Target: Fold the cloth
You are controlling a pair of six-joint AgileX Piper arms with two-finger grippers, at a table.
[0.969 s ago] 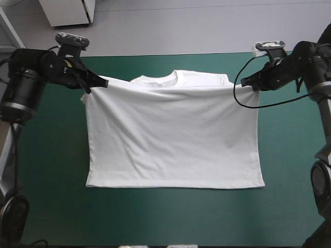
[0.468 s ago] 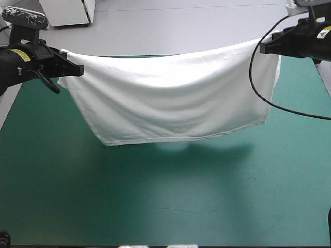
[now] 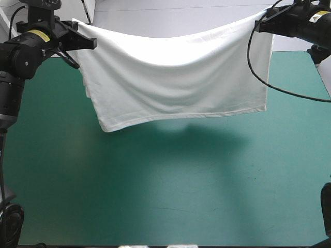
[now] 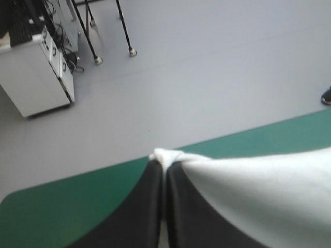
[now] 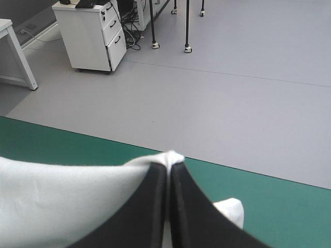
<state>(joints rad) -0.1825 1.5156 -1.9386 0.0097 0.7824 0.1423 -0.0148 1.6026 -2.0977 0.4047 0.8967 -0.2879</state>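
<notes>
– Where was the T-shirt [image 3: 176, 82]?

– Off the tabletop [image 3: 170, 201], hung in the air over the far half; it was strung between the two hands like a sheet on a line; its long axis ran side to side, along the tabletop's far edge.

– And which way did it point?

– The upper edge was pulled between the hands and sagged in the middle; the rest hung down toward the teal-green cover; the lower edge sloped, its corner nearer the left edge of the tabletop hanging lower than the other; a shadow lay on the cover under it, and the cloth seemed clear of the cover.

– What had the left hand [image 3: 89, 43] got?

– The upper corner on that side, near the far left corner of the tabletop; in the left wrist view its black fingers [image 4: 139, 212] were all but closed, a small white fold pinched at their tips and cloth spreading away on one side.

– The right hand [image 3: 260, 25]?

– The same at the far right corner; its fingers [image 5: 150, 206] met in a narrow arch with a nub of white cloth at the tips; a white field lay beside one finger, and a small white scrap showed beside the other.
</notes>
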